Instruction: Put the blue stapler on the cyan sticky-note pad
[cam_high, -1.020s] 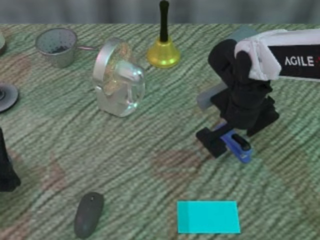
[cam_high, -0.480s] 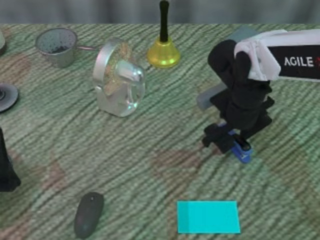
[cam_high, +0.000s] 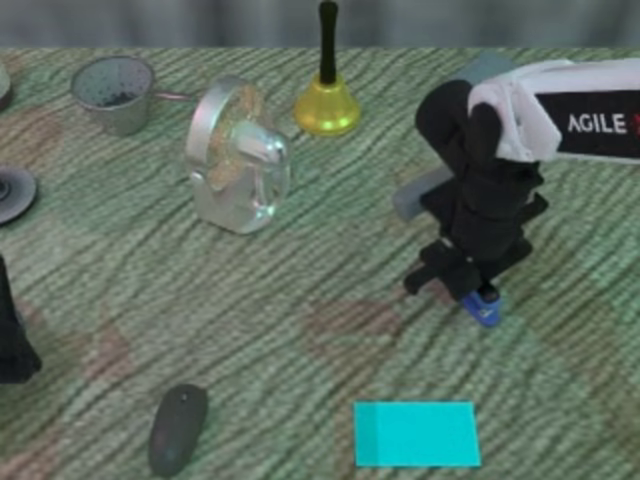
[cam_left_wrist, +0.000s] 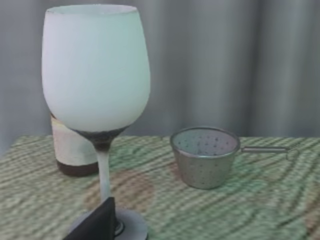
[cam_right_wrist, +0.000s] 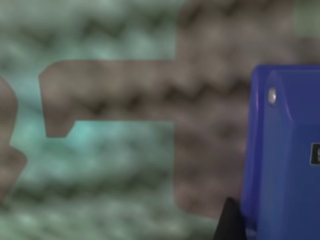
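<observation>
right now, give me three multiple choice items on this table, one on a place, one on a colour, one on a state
1. Where does the cyan sticky-note pad lie in the top view?
A. at the near edge, right of centre
B. beside the gold bell
C. under the metal strainer

2. What colour is the bell's body?
A. red
B. gold
C. white

3. How is the blue stapler placed now?
A. resting on the pad
B. under the right gripper, apart from the pad
C. next to the left arm

Key: 1 A, the pad sits low in the top view, right of the dark computer mouse. 2 B, the bell is gold with a black handle. 3 B, only the stapler's blue end shows below the right gripper, with bare cloth between it and the pad; the left arm is parked at the table's left edge.
</observation>
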